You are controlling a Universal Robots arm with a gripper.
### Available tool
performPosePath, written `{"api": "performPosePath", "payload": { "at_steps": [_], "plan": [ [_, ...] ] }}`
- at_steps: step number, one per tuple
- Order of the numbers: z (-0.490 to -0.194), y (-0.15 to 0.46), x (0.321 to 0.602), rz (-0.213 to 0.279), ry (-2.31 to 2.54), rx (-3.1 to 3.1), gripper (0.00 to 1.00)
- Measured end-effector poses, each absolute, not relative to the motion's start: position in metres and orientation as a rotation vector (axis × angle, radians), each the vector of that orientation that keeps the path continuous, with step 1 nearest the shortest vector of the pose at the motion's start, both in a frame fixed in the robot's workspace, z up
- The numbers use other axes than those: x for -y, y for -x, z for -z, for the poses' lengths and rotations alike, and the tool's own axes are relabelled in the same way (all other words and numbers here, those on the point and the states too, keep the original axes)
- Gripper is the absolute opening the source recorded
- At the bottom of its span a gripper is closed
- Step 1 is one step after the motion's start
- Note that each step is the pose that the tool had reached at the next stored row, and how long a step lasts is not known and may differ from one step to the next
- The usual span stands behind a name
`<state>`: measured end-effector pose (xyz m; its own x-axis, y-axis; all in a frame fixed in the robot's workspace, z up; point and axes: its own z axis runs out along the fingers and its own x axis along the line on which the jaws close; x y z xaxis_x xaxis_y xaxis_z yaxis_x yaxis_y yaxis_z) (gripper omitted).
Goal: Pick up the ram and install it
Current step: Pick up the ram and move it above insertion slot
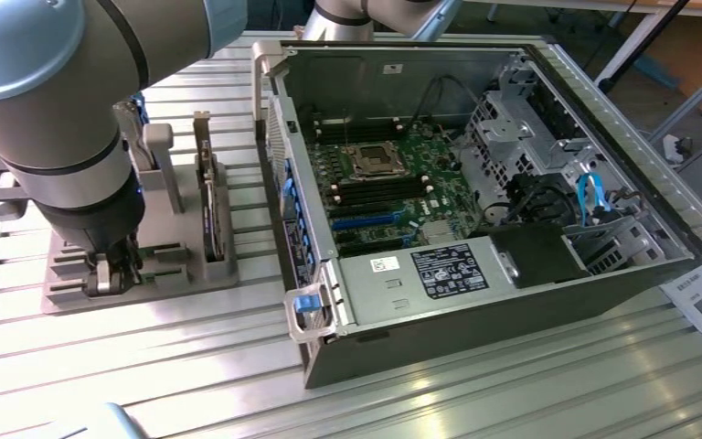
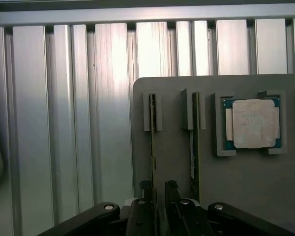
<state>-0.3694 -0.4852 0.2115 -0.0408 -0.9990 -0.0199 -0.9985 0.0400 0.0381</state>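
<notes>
Fingers [image 2: 172, 189] stand close about the ram [image 2: 152, 128], its grey holder [image 2: 246, 189] on slatted aluminium table [image 2: 64, 123].

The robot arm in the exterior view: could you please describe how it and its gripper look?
The arm is a thick, silver-grey cylinder with a pale blue joint cap and black bands. The gripper is black, with angled linkage bars fastened by round silver pins and two narrow dark fingers.

no legible text, even on the power-supply label [image 1: 449, 271]
</notes>
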Motion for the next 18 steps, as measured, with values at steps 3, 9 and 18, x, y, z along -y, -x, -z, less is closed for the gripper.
{"api": "performPosePath", "payload": {
  "at_steps": [3, 9, 18],
  "plan": [
    [-0.2115, 0.3694, 0.4852, 0.064, -2.176, 2.249, 0.25],
    [-0.2115, 0.3694, 0.4852, 0.064, -2.184, 2.240, 0.25],
    [-0.2114, 0.3634, 0.4852, 0.064, -2.184, 2.240, 0.25]
  ]
}}
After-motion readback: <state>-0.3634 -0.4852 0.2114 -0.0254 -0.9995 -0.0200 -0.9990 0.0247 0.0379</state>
